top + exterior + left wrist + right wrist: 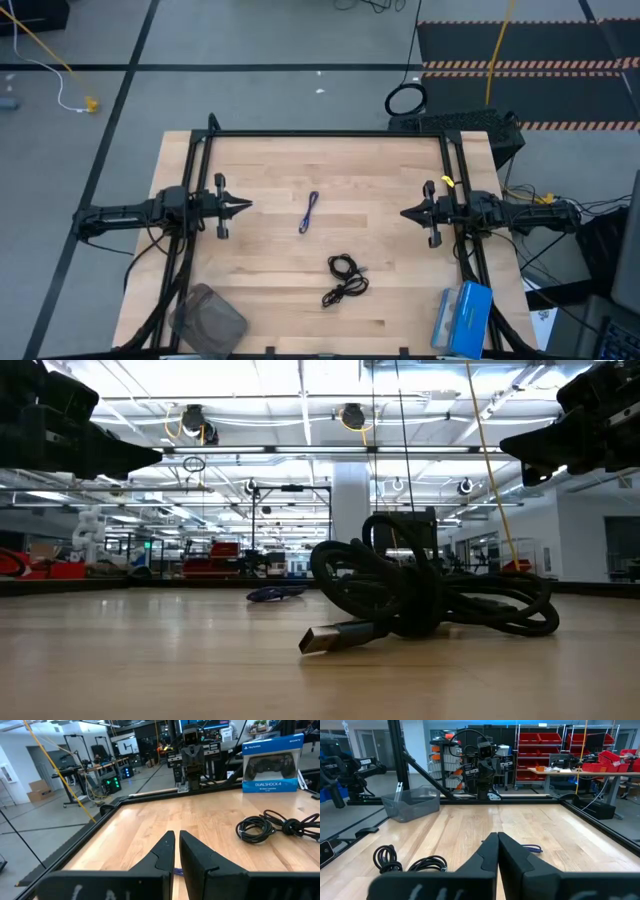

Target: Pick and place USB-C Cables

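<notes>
Pale wooden boards make up the bench (280, 170), and it is framed by black bars. One black looped USB-C cable is seen lying near the front middle. One short folded purple-blue cable (309, 212) is laid nearer the centre, apart from it. The left claw (243, 206) is held over the left side, shut, with nothing in it. The right claw (405, 214) is held over the right side, shut and empty too. "PlayStation" and "DUALSHOCK 4" can be read on a blue box (270, 763). A clear plastic tub (207, 318) is set at the front left corner.
</notes>
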Available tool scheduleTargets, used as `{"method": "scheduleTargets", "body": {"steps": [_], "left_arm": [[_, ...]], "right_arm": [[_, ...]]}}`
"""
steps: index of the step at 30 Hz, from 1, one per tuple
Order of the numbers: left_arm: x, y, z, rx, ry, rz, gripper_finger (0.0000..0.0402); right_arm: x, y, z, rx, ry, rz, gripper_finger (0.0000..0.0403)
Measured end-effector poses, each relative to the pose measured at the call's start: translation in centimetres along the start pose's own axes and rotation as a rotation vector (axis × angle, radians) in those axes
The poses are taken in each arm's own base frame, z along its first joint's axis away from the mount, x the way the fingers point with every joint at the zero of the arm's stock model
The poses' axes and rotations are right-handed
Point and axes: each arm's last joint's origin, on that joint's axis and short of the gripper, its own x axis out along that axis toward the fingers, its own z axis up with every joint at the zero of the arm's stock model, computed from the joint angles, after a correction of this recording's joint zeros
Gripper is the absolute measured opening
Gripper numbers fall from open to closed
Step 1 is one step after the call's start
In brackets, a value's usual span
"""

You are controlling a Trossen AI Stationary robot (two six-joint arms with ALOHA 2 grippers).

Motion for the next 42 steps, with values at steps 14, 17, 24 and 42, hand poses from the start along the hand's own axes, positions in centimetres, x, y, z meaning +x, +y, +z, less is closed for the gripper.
{"method": "scheduleTargets", "body": {"steps": [14,17,24,42], "left_arm": [[0.0,0.0,-0.01,0.0,0.0,0.0,0.0031],[0.0,0.0,-0.01,0.0,0.0,0.0,0.0031],[0.0,0.0,0.0,0.0,0.0,0.0,0.0031],[0.0,0.0,0.01,0.0,0.0,0.0,0.0031]], "right_arm": [[0.0,0.0,0.0,0.0,0.0,0.0,0.0],[0.0,0.0,0.0,0.0,0.0,0.0,0.0],[0.0,0.0,0.0,0.0,0.0,0.0,0.0],[0.0,0.0,-0.01,0.0,0.0,0.0,0.0]]}}
